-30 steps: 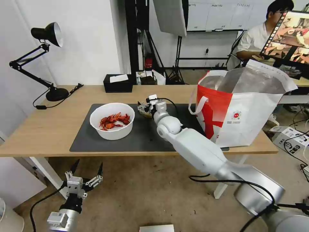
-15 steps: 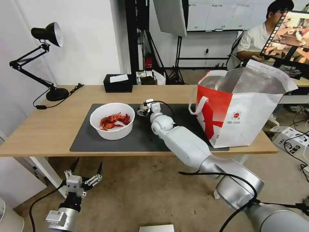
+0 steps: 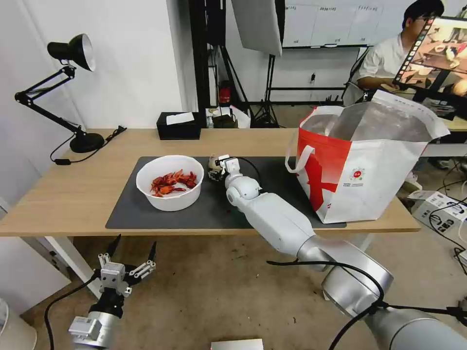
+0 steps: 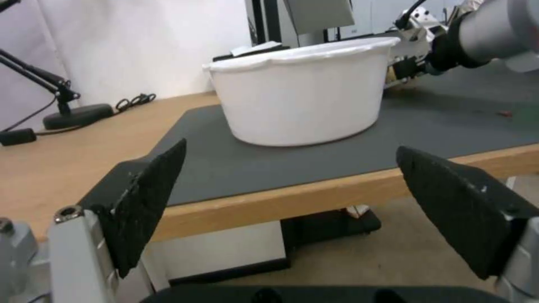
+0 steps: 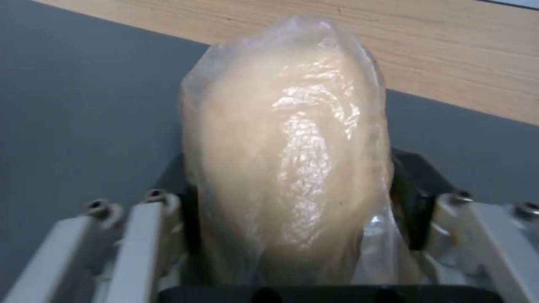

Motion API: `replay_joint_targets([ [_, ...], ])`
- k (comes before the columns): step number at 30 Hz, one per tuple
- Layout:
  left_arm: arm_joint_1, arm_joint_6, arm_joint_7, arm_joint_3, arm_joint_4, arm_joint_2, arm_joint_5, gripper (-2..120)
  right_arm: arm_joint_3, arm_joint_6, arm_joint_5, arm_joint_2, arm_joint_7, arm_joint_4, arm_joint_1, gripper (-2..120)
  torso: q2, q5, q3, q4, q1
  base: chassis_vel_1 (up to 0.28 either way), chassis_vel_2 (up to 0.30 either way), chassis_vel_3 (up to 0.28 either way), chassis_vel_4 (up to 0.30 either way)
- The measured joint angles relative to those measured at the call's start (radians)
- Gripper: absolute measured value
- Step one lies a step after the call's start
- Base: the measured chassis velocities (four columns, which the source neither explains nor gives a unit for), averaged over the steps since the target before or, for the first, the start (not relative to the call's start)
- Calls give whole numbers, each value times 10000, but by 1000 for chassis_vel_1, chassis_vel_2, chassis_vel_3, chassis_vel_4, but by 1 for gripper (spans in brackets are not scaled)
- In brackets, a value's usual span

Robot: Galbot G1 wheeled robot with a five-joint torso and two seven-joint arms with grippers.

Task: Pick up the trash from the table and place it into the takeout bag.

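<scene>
A white round bowl (image 3: 169,182) of red crayfish shells stands on the dark grey mat (image 3: 214,209) of the light-wood table (image 3: 63,194). Just right of the bowl, low over the mat's far part, my right gripper (image 3: 216,167) is closing on a beige plastic-wrapped lump (image 5: 286,147); its black pads (image 5: 414,189) are at both sides of the lump. The white-and-red takeout bag (image 3: 365,165) stands open at the table's right end. My left gripper (image 3: 131,253) is held open in front of the table's front edge, facing the bowl (image 4: 303,88) with nothing between its fingers (image 4: 146,198).
A black tissue box (image 3: 178,125) sits at the table's back edge. A black desk lamp (image 3: 73,87) with its cable stands at the back left. My right arm (image 3: 272,218) stretches across the mat between bowl and bag.
My right arm has swung left and lower over the mat, carrying its gripper a little closer to the bowl. The left arm has stayed put.
</scene>
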Motion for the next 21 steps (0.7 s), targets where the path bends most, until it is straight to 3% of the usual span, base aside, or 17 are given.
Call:
replay_joint_targets([
  [7, 7, -16, 2, 6, -11, 18, 1, 100, -64, -77, 213, -435, 249, 675, -293, 30, 0, 0, 0, -1, 0, 0, 0, 0, 0],
  [12, 48, -16, 3, 9, -24, 12, -3, 100, -24, 105, 227, -723, 403, 1243, -571, 17, -1, 0, 1, 1, 0, 0, 0, 0, 0],
  [15, 127, -16, 2, 10, -91, -5, -2, 100, -48, 439, -22, -1388, 854, 2620, -1035, 4, -1, 1, 0, 1, 0, 0, 0, 0, 0],
  [21, 146, -15, -4, 104, -120, -35, 55, 100, -38, 1205, -832, -2393, 1393, 4297, -1661, 2, -1, 2, 1, 0, 0, 0, 0, 0, 0],
])
